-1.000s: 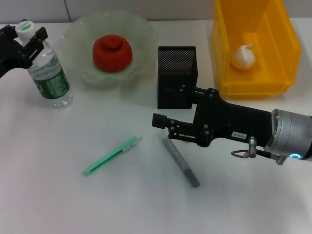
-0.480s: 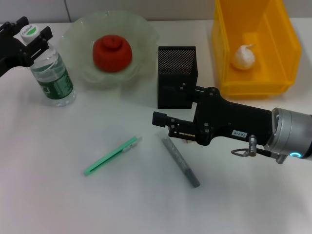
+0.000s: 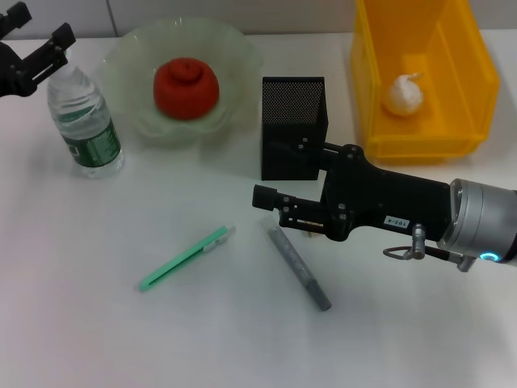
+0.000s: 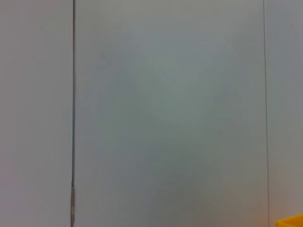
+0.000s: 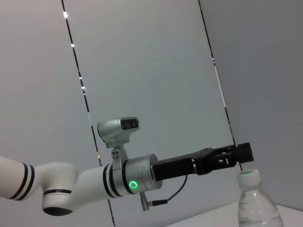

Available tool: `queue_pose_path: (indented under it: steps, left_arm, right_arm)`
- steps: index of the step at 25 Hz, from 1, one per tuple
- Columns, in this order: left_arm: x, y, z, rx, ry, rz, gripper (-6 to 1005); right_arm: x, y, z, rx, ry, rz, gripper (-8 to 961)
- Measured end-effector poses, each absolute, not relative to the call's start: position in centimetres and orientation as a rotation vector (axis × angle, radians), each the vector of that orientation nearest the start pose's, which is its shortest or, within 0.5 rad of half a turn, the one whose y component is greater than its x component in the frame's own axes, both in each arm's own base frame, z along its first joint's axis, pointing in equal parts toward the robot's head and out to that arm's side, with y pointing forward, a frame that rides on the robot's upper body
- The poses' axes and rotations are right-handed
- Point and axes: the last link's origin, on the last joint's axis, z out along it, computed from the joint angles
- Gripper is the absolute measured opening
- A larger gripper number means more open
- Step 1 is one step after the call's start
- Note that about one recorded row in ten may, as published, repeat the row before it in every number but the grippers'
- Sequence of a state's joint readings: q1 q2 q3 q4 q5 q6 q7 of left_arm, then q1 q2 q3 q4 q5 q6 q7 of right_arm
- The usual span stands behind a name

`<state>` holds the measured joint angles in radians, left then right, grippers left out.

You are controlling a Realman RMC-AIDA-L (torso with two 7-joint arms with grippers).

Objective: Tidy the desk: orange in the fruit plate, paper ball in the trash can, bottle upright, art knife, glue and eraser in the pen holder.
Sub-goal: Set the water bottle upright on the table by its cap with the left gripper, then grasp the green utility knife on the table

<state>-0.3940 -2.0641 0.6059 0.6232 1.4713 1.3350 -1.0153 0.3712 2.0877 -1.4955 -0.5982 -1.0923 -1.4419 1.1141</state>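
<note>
Done: orange (image 3: 187, 86) in fruit plate (image 3: 234, 44), paper ball (image 3: 402, 94) in trash can (image 3: 477, 73), bottle (image 3: 83, 121) upright, upper left. Left gripper (image 3: 31, 50) spread wide, clear of cap. Right gripper (image 3: 266, 200) mid-frame, finger state indeterminate. Outstanding: green knife (image 3: 187, 258), grey stick (image 3: 300, 267) not in pen holder (image 3: 293, 127); eraser not seen.

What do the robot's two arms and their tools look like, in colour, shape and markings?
The right tool is matte black and boxy, with a small white label, on a silver wrist cuff with a blue glowing ring and a thin looped cable. The left tool is black too; the right wrist view shows its arm as white with black bands, a silver cuff with a green ring and a grey camera.
</note>
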Motion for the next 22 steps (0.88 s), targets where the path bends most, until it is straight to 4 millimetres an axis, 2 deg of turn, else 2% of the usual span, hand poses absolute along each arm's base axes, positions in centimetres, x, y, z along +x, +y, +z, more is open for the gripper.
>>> queue_pose_path:
  steps: [6, 10, 14, 16, 21, 22]
  left_arm:
    - [-30.0, 34.1, 7.2, -2.056, -0.426, -0.909, 731]
    - [-28.6, 33.1, 7.4, -2.115, -0.404, -1.032, 737]
    - [-26.6, 31.4, 7.9, -2.245, -0.385, -1.231, 735]
    - [-25.4, 30.3, 7.8, -2.364, -0.344, -1.306, 734]
    - [-24.2, 27.9, 5.7, -2.643, -0.281, -1.297, 731]
    - [-24.2, 27.9, 5.7, -2.643, -0.281, -1.297, 730]
  right_arm:
    - [20.9, 28.7, -5.9, -2.671, 0.436, 1.196, 693]
    - [21.0, 28.7, -5.9, -2.67, 0.44, 1.196, 693]
    - [21.1, 28.7, -5.7, -2.664, 0.448, 1.195, 693]
    - [21.3, 28.8, -5.6, -2.655, 0.452, 1.195, 693]
    - [21.7, 29.0, -5.1, -2.63, 0.486, 1.199, 692]
    - [21.7, 29.0, -5.0, -2.627, 0.499, 1.203, 692]
